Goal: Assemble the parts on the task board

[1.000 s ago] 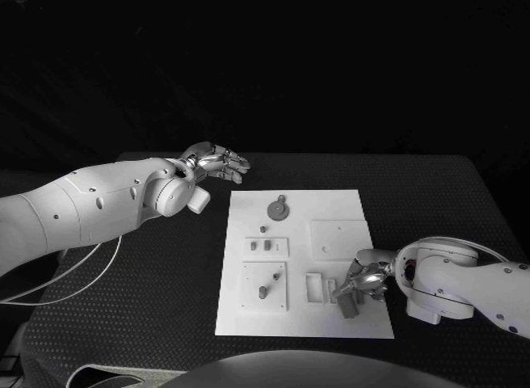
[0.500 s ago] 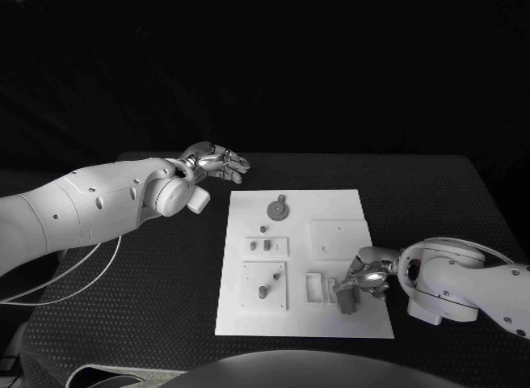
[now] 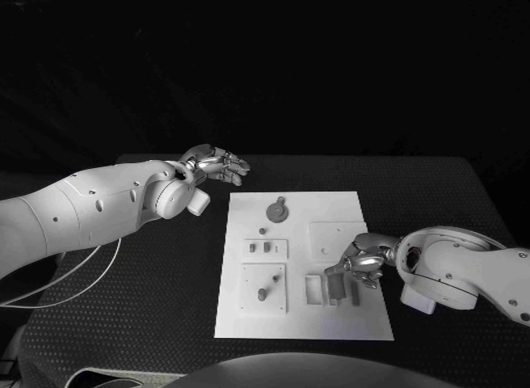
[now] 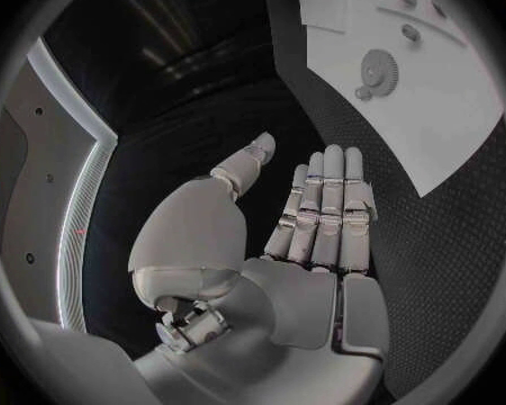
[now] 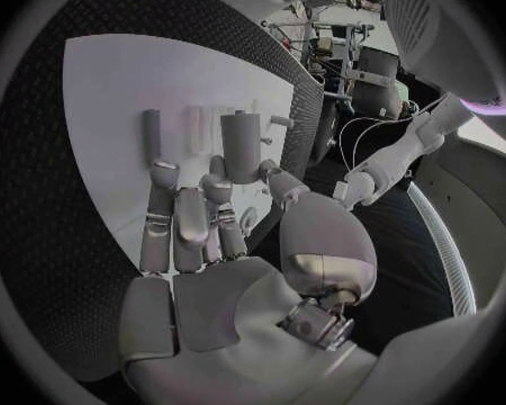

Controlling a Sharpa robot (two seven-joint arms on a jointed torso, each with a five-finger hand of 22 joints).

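Right robot hand (image 3: 360, 265) pinches a grey block, lifted over the near right part of the task board (image 3: 335, 202). Step: carry to its socket. Next: align, lower straight. Left robot hand (image 3: 217, 164) open, fingers apart, off the board over the table (image 3: 160, 299).

Black table (image 3: 160, 283) with a dotted textured top, carries the white task board (image 3: 248, 319) at its middle; board lies flat, long side running away from the robot; white cable (image 3: 73, 275) trails over the table left of the board
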